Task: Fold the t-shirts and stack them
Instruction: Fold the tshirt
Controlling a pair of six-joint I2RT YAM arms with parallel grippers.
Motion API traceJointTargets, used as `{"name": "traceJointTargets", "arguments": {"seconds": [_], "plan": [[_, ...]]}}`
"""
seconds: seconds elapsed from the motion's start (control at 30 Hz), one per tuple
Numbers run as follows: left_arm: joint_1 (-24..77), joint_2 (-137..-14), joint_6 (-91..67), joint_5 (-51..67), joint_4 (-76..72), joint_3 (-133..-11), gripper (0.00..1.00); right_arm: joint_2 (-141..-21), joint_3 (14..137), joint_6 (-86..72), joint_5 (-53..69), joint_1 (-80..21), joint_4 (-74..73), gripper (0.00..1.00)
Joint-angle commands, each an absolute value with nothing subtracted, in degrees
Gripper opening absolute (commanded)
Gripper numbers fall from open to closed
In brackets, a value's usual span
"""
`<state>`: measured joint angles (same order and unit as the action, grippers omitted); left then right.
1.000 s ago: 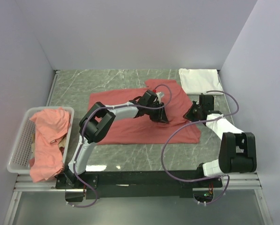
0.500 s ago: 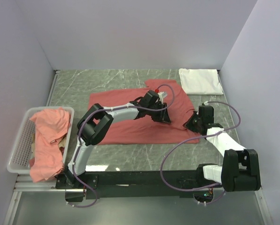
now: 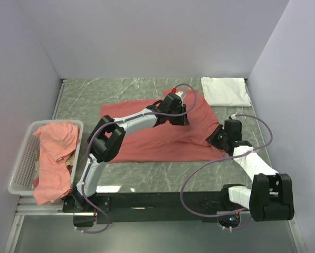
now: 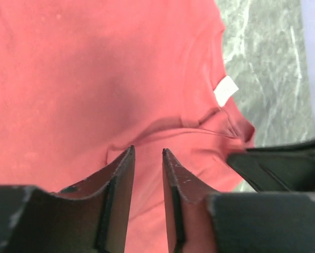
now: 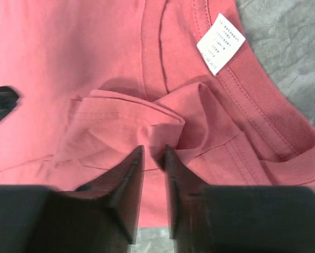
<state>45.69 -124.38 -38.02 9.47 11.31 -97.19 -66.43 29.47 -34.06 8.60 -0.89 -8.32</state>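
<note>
Our left fingers [image 4: 148, 153] hover part-open, holding nothing; our right fingers [image 5: 154, 150] stand narrowly parted at a puckered fold [image 5: 146, 118]. The coral t-shirt [image 3: 146, 142] lies spread beneath both. Cloth snagging on the right tips could drag the collar [image 5: 263, 100] crooked as they lift.

- Our left hand [image 4: 148, 149] hangs over the salmon-red t-shirt [image 4: 62, 79], fingers narrowly parted, only cloth showing in the gap.
- White neck label [image 4: 226, 90] at the collar; a wrinkle beside it.
- Grey marbled surface [image 4: 268, 52] top right.
- Dark shape [image 4: 284, 164] at right, unidentifiable.
</note>
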Motion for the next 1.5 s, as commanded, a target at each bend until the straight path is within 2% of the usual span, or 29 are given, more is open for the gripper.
{"name": "traceJointTargets", "arguments": {"seconds": [0.0,0.1,0.3,0.5,1.03,1.47], "plan": [[46.1,-127.3,-36.6,9.0,12.4,-98.3,0.31,-63.0,30.3,-34.4,7.4,-1.1,-8.4,0.37],[46.8,-127.9,-36.7,9.2,11.7,-97.3,0.28,-61.6,32.2,-34.3,6.6,-1.1,-10.2,0.47],[47.9,-128.1,-36.2,9.9,11.3,-97.0,0.23,-59.8,35.2,-34.6,6.2,-1.1,-12.3,0.52],[49.3,-127.4,-35.3,11.6,11.5,-96.7,0.20,-60.1,37.0,-34.6,6.3,-1.1,-13.1,0.52],[51.9,-117.8,-35.9,14.4,4.9,-86.5,0.20,-64.2,36.0,-34.9,8.6,-1.1,-9.5,0.52],[52.9,-115.6,-35.8,17.0,1.2,-80.5,0.20,-70.0,38.8,-32.3,12.6,-1.1,-7.3,0.52]]}}
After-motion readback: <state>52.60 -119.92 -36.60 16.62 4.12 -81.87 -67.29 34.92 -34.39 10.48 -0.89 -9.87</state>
